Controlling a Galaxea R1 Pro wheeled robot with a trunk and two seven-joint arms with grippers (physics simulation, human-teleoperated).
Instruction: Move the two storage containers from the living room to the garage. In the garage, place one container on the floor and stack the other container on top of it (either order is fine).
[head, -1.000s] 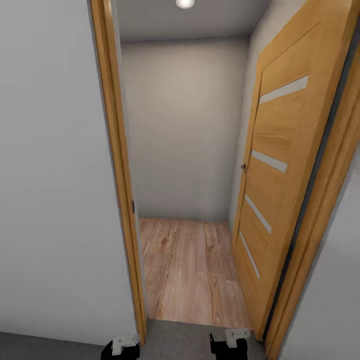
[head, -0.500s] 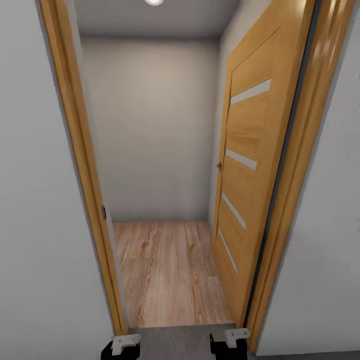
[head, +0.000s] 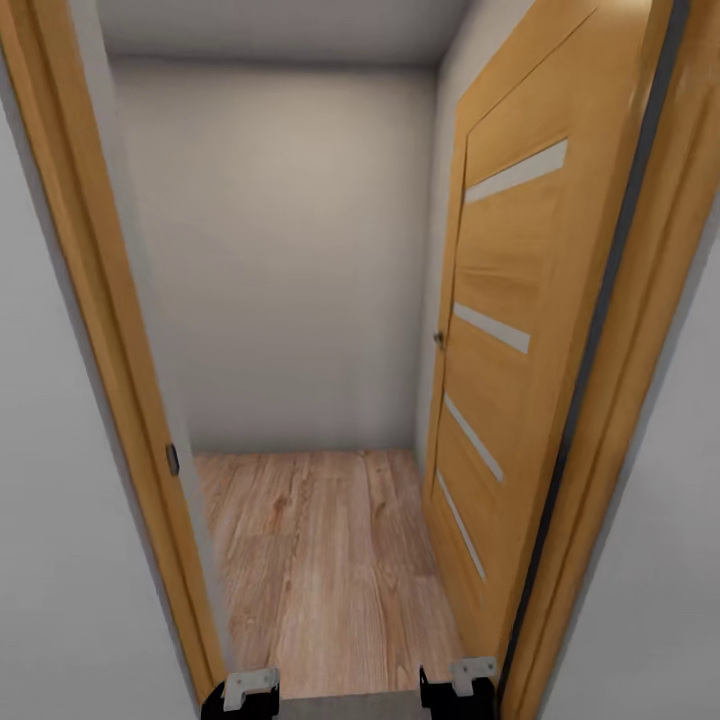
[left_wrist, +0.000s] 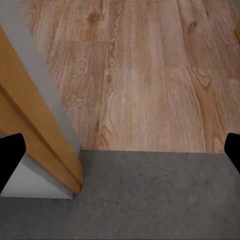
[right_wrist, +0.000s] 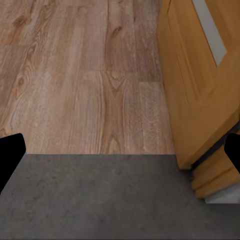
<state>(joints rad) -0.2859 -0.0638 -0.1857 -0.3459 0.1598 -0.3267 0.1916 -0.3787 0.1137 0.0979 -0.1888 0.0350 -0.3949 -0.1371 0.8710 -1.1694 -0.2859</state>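
Since a second ago my whole head view has slid forward and a little right, so the doorway now spreads nearly edge to edge and the ceiling lamp has dropped out past the top; that is the camera travelling with the base, not the door moving. I am looking through an orange-wood door frame (head: 110, 400) into a small room with plain grey-white walls (head: 290, 250) and a light wood plank floor (head: 330, 560). The orange-wood door (head: 510, 380), with its frosted strips, stands swung open against the right side. At the bottom edge of the head view I see the left gripper (head: 242, 695) and the right gripper (head: 458, 688), both held low and side by side. From each wrist camera the black fingertips sit at opposite edges of the frame, so I read both pincers as spread wide with nothing between them. Under them lies the dark grey concrete floor (left_wrist: 150, 200), meeting the planks in a straight line at the threshold (right_wrist: 95, 154). I see no orange-red container from here
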